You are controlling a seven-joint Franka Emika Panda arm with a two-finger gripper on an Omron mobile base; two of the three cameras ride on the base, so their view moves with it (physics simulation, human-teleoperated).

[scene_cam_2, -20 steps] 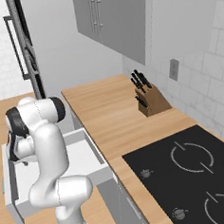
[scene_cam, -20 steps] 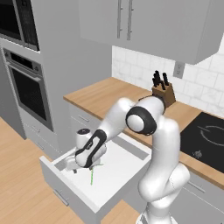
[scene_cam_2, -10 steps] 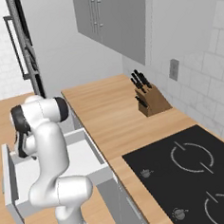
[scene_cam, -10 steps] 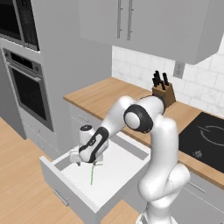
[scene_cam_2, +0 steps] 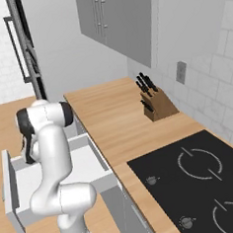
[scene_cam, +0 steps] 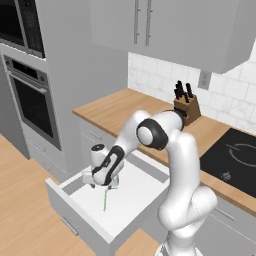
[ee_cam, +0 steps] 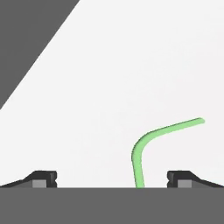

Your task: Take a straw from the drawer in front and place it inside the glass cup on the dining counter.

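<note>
Bright green against white: in the left base view the straw lay flat on the floor of the pulled-out drawer, toward its middle, 1 end reaching up under the gripper. The gripper hung low inside the drawer, just above the straw's upper end; contact could not be judged from this side. Behind, a knife block stood on the wood counter near the tiled wall, a black cooktop to its right, a wall oven at left. In the right base view the white arm blocked most of the drawer, which stood open beside the counter; the knife block sat well apart, by the wall. In the hand view the 2 fingertips stood spread wide at the bottom, holding nothing. The straw showed a bend here, running up between the tips, nearer the right 1, then curving off to the right across the white drawer floor.
</note>
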